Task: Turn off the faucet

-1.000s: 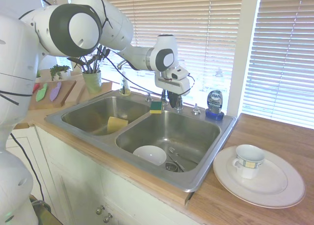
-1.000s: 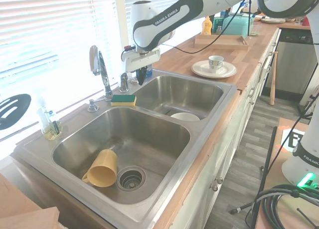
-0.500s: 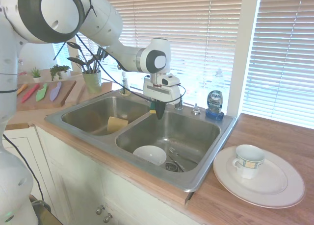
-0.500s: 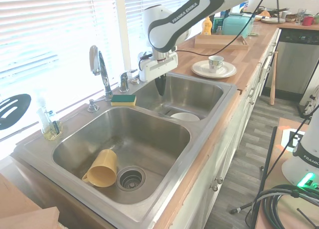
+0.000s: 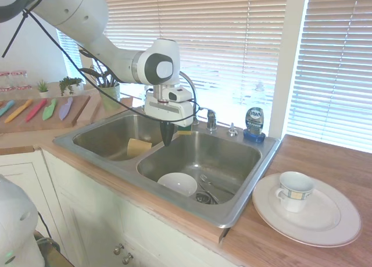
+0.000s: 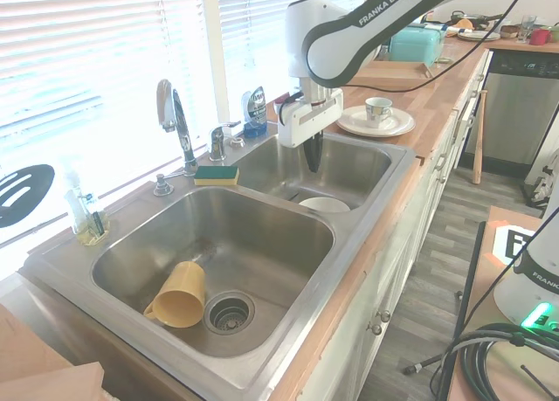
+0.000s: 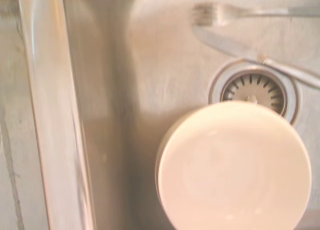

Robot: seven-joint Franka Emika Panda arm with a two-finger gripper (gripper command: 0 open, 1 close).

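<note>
The chrome faucet (image 6: 177,120) rises behind the divider of the double sink (image 6: 262,366). Its short lever handle (image 6: 217,142) stands beside the spout and also shows in the first exterior view as the handle (image 5: 211,119). My gripper (image 5: 167,138) points straight down with its fingers shut and nothing between them. It hangs over the basin with the white bowl (image 5: 177,184), near the divider, well in front of the handle and clear of it. From the other side the gripper (image 6: 313,159) sits well over a hand's width from the faucet.
A yellow cup (image 6: 179,296) lies in the other basin. A sponge (image 6: 217,174) rests on the rim by the faucet, a blue dish soap bottle (image 5: 254,121) beyond it. A plate with a mug (image 5: 295,191) sits on the counter. A fork (image 7: 225,12) and knife (image 7: 250,52) lie by the drain (image 7: 255,87).
The gripper has drawn back from the faucet handle, moving toward the sink's front and out over the bowl's basin near the divider. It stayed shut.
</note>
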